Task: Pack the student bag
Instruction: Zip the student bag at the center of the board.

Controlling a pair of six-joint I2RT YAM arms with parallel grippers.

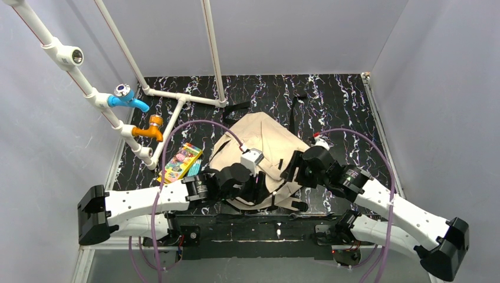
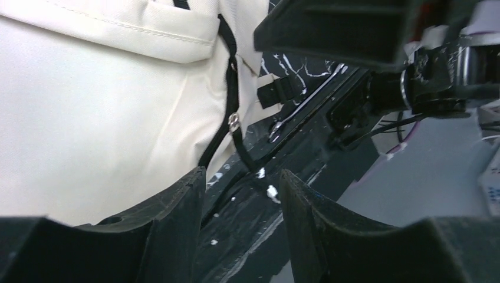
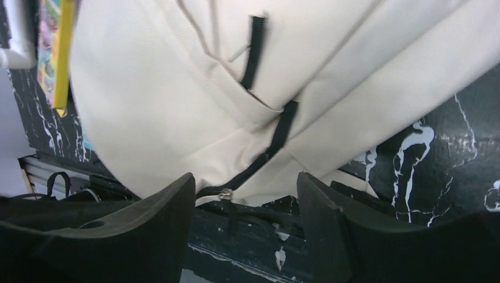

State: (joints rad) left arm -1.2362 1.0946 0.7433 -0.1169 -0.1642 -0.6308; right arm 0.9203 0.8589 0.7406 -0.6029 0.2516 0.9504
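Top external: student bag (image 1: 259, 138), beige, lies flat at the middle of the black marbled tabletop (image 1: 336, 100), shut as far as shows. A colourful booklet (image 1: 180, 162) lies just beside it at 9 o'clock, not yet packed. Left gripper (image 1: 256, 187) is over the bag's 7 o'clock edge and right gripper (image 1: 293, 167) at its 4 o'clock edge; jaw state is unreadable here. Left wrist: jaws parted, nothing between them. Bag fabric fills 10 o'clock, and a black tape carrying a small silver zipper pull (image 2: 234, 122) runs down toward the gap from 12 o'clock, clear of both fingers. Right wrist: jaws likewise spread and empty, bag at 12 o'clock. A metal pull (image 3: 224, 193) on black tape sits just inside the 9 o'clock finger; whether it is the same pull cannot be told. Step in hand, judged: opening the bag. Method advised: one gripper pins the fabric beside the tape while the other closes squarely on the tab alone. It then draws along the tape's line, not upward, lest the bag slide or bunch.
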